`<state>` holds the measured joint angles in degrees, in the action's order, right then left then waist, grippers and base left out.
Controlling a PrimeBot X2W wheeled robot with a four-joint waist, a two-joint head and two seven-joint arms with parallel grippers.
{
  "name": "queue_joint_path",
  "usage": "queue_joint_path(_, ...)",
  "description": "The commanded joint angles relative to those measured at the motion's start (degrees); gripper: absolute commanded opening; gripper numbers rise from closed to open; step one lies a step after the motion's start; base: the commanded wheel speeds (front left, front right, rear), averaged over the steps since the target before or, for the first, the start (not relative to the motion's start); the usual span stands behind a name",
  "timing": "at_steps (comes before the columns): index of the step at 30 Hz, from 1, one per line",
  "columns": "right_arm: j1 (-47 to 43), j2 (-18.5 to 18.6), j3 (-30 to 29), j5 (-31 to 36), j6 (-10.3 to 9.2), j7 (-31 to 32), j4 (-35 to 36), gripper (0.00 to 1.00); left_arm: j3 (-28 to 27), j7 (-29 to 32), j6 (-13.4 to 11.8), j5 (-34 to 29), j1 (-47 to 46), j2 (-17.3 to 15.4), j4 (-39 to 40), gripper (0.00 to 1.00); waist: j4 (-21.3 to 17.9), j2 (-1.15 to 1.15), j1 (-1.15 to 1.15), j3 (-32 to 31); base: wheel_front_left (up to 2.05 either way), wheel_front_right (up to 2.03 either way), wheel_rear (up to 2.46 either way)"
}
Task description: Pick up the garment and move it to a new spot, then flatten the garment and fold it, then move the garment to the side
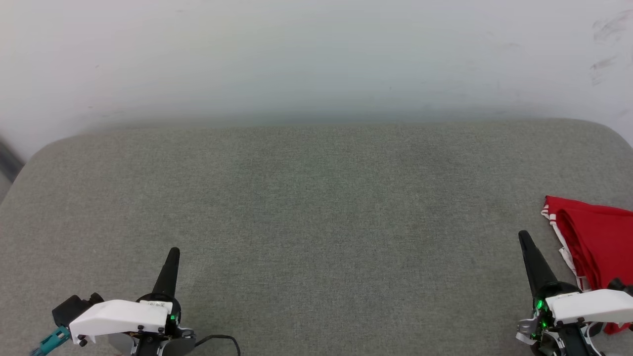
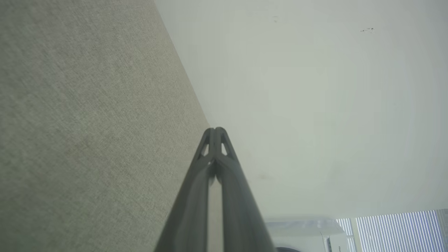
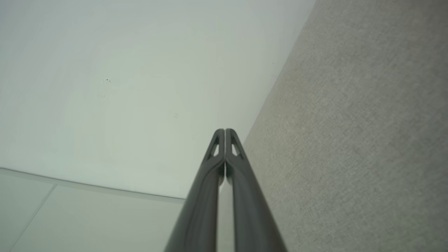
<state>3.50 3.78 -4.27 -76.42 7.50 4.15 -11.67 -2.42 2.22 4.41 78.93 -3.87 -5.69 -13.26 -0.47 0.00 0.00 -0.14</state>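
A wide grey-green fabric-covered surface with rounded far corners is seen across most of the head view. Behind it, a plain white wall is seen, marked by a few faint scuffs at its upper right. The garment, a red shirt with white striped trim along its near-left edge, is laid folded on the surface at the far right of the head view, where it is cut off by the frame; its lower part is overlapped by the white wrist housing of the right arm. The right gripper is held just left of the garment, its dark fingers pressed together with nothing between them and pointed away from the robot. The left gripper is held well apart from the garment at the lower left, its fingers likewise pressed together and empty. In the left wrist view, slatted window blinds are seen at the bottom right.
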Motion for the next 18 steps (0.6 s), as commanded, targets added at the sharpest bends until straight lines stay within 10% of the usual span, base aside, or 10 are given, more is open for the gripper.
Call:
queue_joint_path(1,1.1,-0.1,-0.2,-1.3,-0.01,0.3,0.0,0.0,-0.5,0.3,0.4,1.0,-1.2,0.1,0.1,0.0,0.0,0.0,0.0,0.0,0.0,0.0,0.0)
queue_joint_path(18,2.0,-0.4,-1.0,-9.0,-0.01,1.2,-1.2,0.0,-2.4,2.3,1.9,7.4,-1.9,1.5,-0.4,0.0,0.2,0.0,0.0,0.2,0.0,0.0,0.0)
